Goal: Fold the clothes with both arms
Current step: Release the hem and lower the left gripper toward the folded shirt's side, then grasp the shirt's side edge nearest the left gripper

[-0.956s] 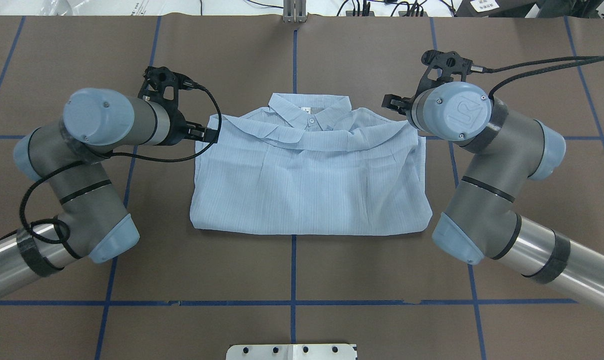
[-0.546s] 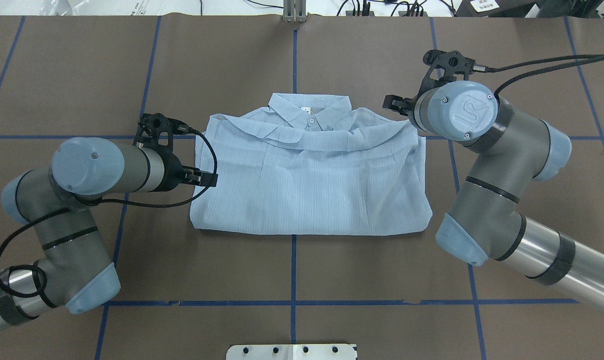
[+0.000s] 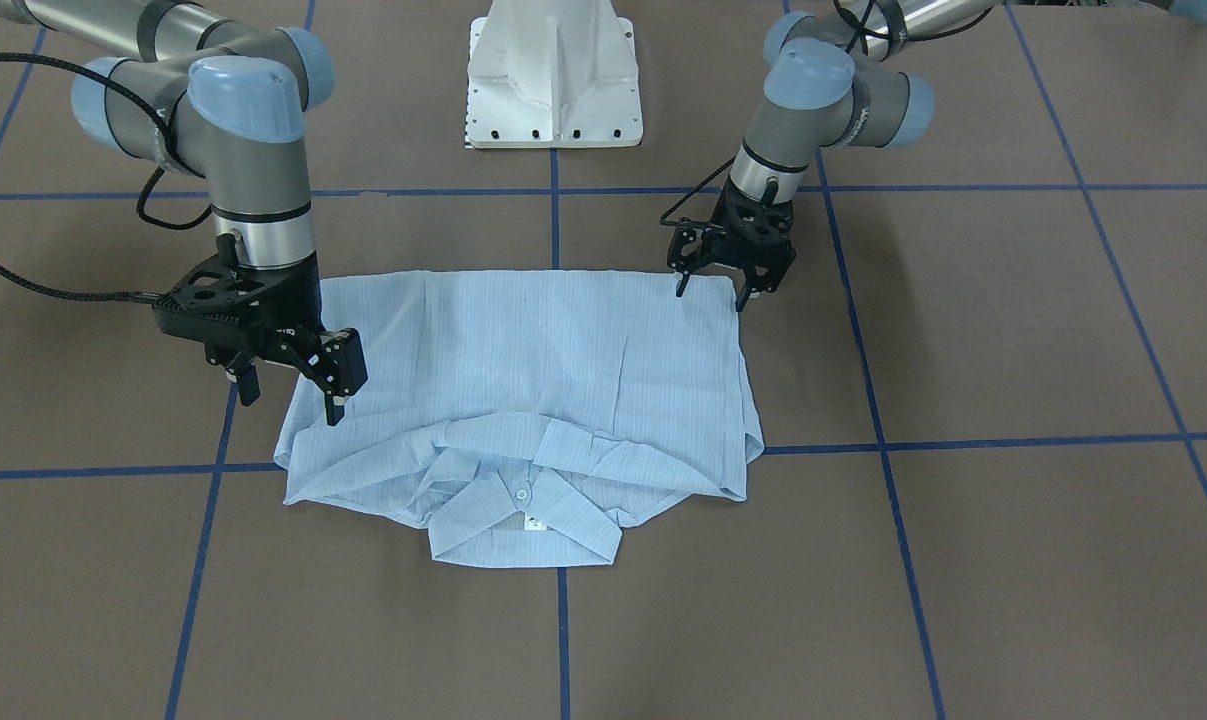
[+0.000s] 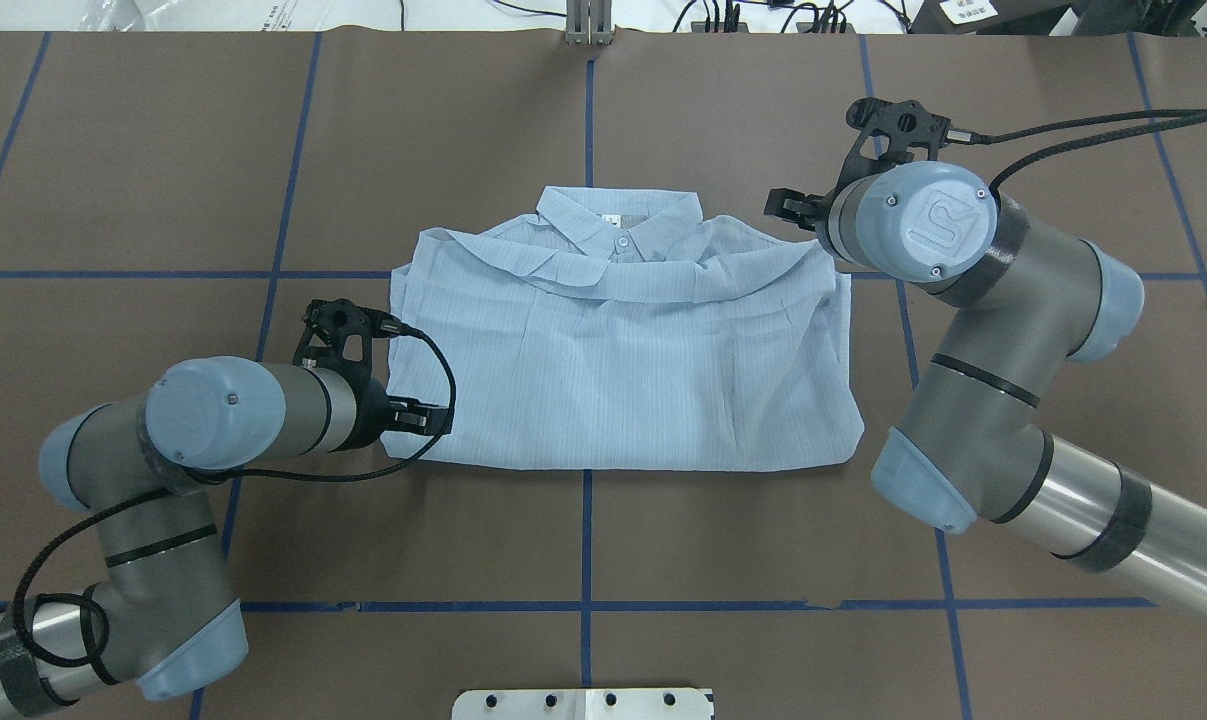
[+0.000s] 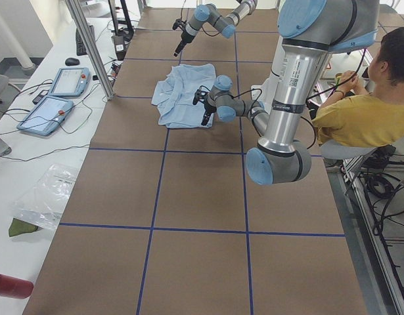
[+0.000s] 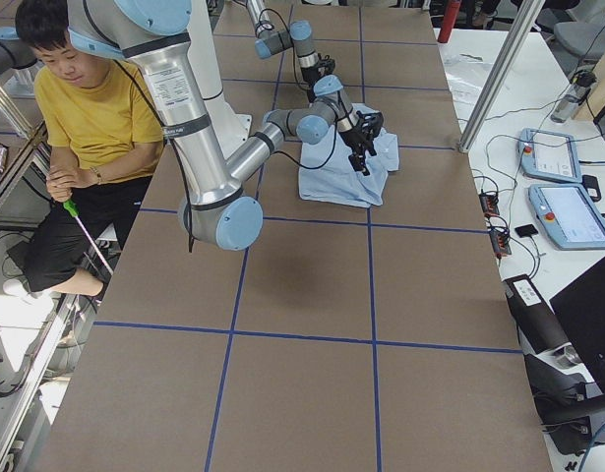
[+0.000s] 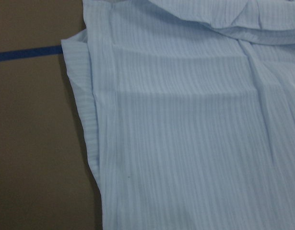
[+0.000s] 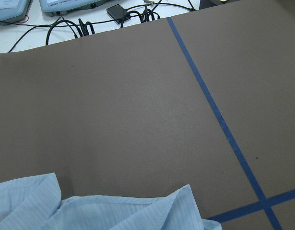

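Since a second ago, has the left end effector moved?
Yes. The left end effector came toward the robot along the side of the shirt, crossing the blue tape line, to its near corner.

Left tool (image 3: pixel 710 295) spread apart, pointing down, right tool (image 3: pixel 291 403) likewise spread, pointing down

In the overhead view, the left gripper (image 4: pixel 430 417) is travelling down the left edge of the shirt (image 4: pixel 613 370), from shoulder level toward its lower left corner.
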